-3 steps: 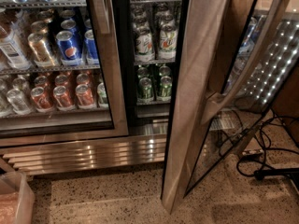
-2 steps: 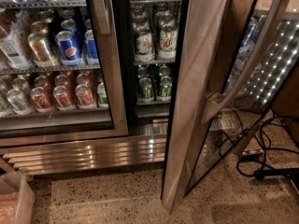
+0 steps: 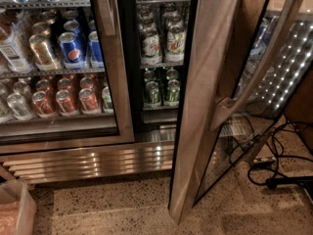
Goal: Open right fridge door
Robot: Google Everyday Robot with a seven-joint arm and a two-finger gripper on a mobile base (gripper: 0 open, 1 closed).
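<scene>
The right fridge door [image 3: 203, 106] stands swung well out from the cabinet, its wide brushed-steel frame edge-on to the camera view and its lower corner near the floor. Its long bowed steel handle [image 3: 261, 67] runs down the outer face, with the glass pane [image 3: 230, 146] behind it. The opened compartment shows shelves of white cans [image 3: 159, 45] and green cans [image 3: 161, 92]. My gripper is out of view; no part of the arm shows.
The left door [image 3: 115, 58] is closed over blue Pepsi cans [image 3: 73, 48] and red cans. A steel grille [image 3: 93, 160] runs along the base. Black cables [image 3: 279, 165] lie on the speckled floor at right. A clear plastic bin [image 3: 14, 209] sits lower left.
</scene>
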